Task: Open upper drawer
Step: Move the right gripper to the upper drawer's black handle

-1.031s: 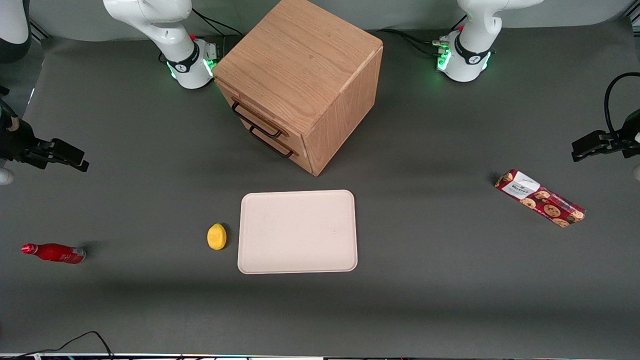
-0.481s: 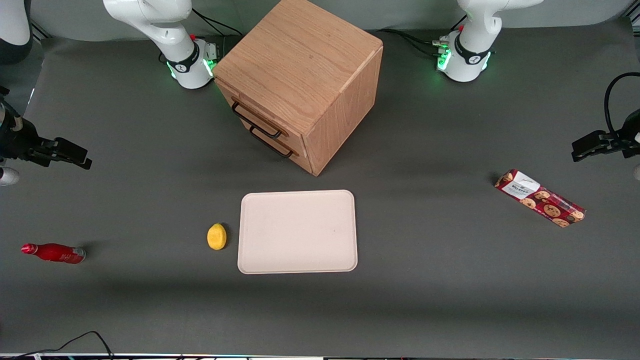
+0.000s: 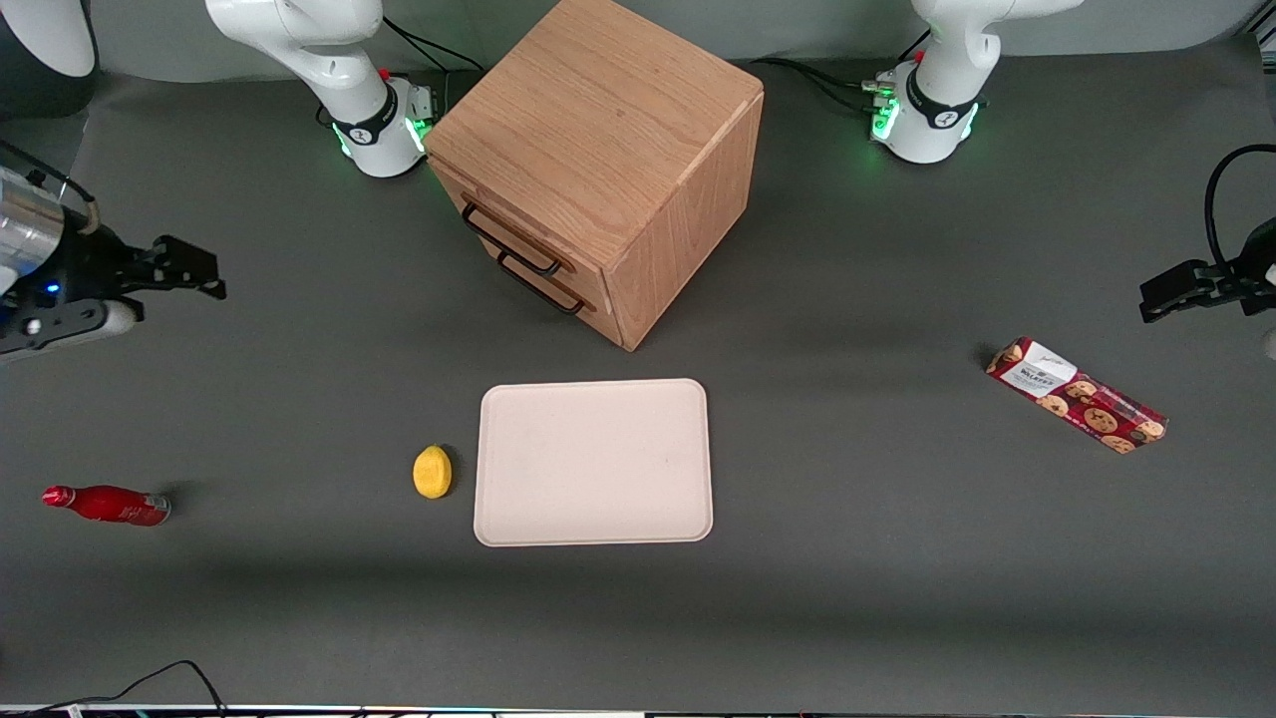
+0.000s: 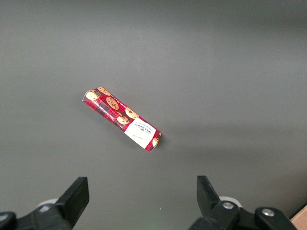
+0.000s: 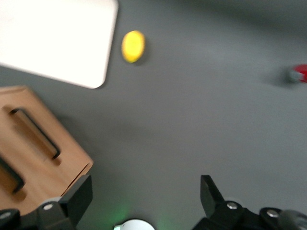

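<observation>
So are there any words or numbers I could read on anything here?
Red cookie box: it has a white label with dark print, too small to read in either view.
Red bottle lying on the table: pale marks on its side, too small to read.
Light oak cabinet, upper drawer, yellow lemon, pale rectangular tray: no writing.
The hand, open, above the table toward the working arm's end: no writing.

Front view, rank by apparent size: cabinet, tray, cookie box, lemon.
1. Cabinet
2. Tray
3. Cookie box
4. Lemon
The gripper hangs above the table toward the working arm's end, jaws open.
</observation>
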Action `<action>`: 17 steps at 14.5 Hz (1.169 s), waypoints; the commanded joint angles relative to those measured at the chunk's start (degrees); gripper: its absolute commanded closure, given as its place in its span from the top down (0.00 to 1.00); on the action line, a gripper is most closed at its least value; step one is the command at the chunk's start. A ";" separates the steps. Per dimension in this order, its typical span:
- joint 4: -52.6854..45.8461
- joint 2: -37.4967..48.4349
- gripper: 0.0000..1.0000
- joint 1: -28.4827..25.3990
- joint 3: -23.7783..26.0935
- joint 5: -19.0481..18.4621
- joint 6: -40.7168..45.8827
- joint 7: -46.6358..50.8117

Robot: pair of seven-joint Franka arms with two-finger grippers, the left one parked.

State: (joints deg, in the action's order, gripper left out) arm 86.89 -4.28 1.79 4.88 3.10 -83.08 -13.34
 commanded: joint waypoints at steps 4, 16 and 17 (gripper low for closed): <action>0.21 -1.26 1.00 0.23 7.15 4.45 0.20 -3.53; 14.62 -2.67 1.00 -0.12 21.04 10.52 -13.95 -7.74; 15.24 -2.93 1.00 -0.12 21.13 10.53 -13.87 -8.80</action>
State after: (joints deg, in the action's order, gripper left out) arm 100.12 -7.10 1.24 25.58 12.25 -95.89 -18.58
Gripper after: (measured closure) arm 0.000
